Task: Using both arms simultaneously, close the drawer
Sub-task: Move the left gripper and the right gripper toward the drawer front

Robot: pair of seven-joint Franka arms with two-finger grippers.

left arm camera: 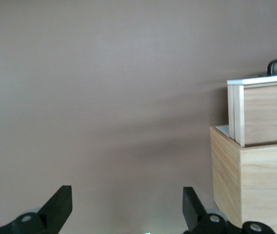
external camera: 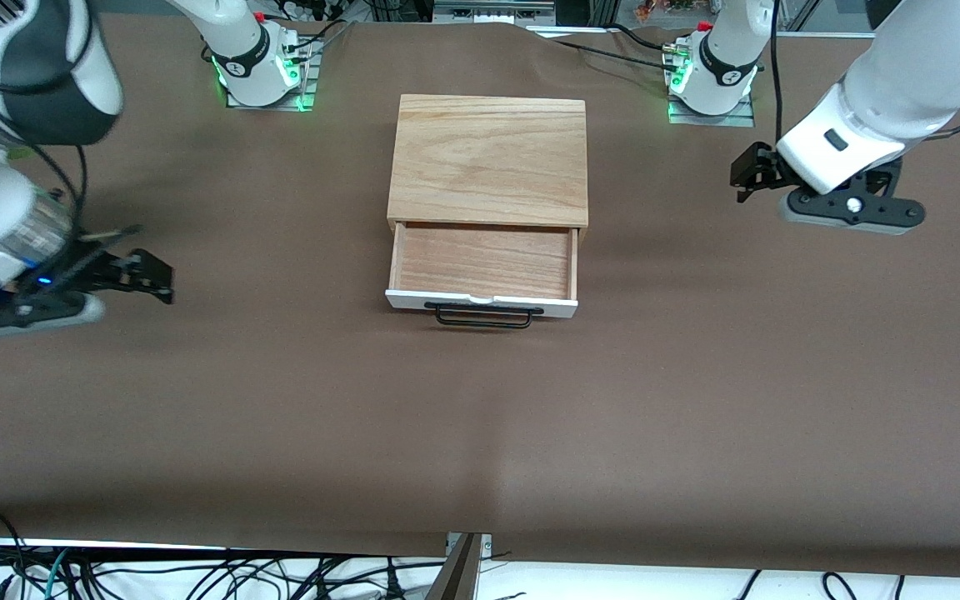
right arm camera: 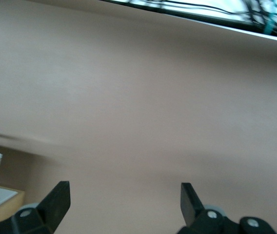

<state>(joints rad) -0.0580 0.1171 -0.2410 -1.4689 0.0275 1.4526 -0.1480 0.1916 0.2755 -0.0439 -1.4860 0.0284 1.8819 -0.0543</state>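
Front view: oak drawer (external camera: 484, 265) (wire-handled) open

Light oak box (external camera: 488, 158) at centre frame, pale tan with darker wavy grain. Its drawer (external camera: 484, 262) shows a warmer, reddish-tan floor, a white front panel (external camera: 480, 302) and a thin black wire handle (external camera: 483, 316). Matte brown table cover (external camera: 480, 417) fills the frame. White arms with black bands at both edges; black left gripper (external camera: 748, 177), black right gripper (external camera: 147, 275). Green lights glow at both bases along the top.
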